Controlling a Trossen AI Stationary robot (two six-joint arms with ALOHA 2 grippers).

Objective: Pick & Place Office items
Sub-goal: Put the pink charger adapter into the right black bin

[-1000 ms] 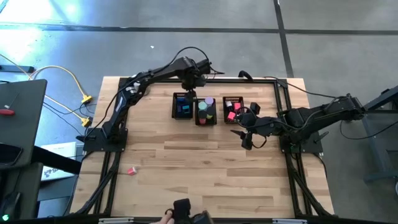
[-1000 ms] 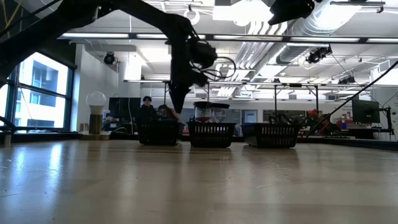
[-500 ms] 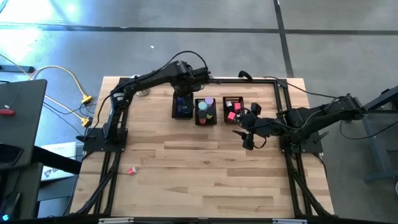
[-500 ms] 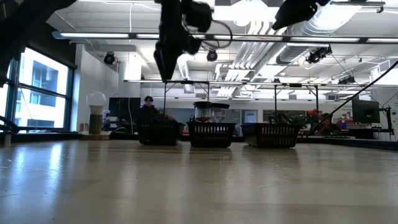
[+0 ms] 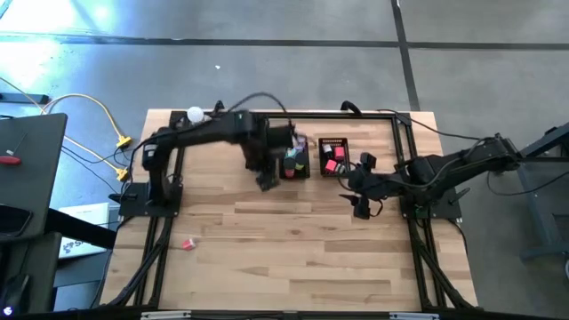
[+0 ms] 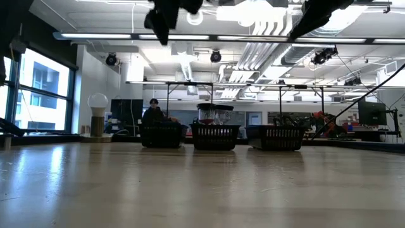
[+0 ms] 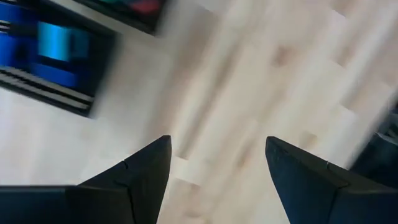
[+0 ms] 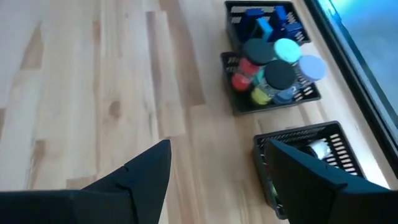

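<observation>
Left jaws (image 5: pixel 266 180) spread, nothing between them; the left wrist view shows only bare worktop (image 5: pixel 293 249) in the gap. They hang high over the worktop, just near-side of the three bins. Right jaws (image 5: pixel 360 210) also spread and empty, parked near-right of the right bin (image 5: pixel 332 156).

Items: most office items already sit in the bins. Blue pieces in the left bin (image 8: pixel 264 26), round coloured pieces and black roll in the middle bin (image 8: pixel 272 79), pink pieces in the right bin. One pink block (image 5: pixel 188 243) lies alone on the worktop, near-left, well apart from both arms. I judge that's the next pick.

How I'd do it:
- Left arm takes it; it's on my side, and the right arm is far off.
- Travel high first, descend only once I'm directly above the block.
- Keep the jaws spread on the way down and centre the block in the wrist view's gap before closing.
- Block is tiny and low: go nearly to the worktop surface, close slowly, or it'll squirt out sideways.
- Lift straight up, then carry it to the right bin with the other pink pieces, if sorting is by colour. Clear the bin rim before releasing.
</observation>
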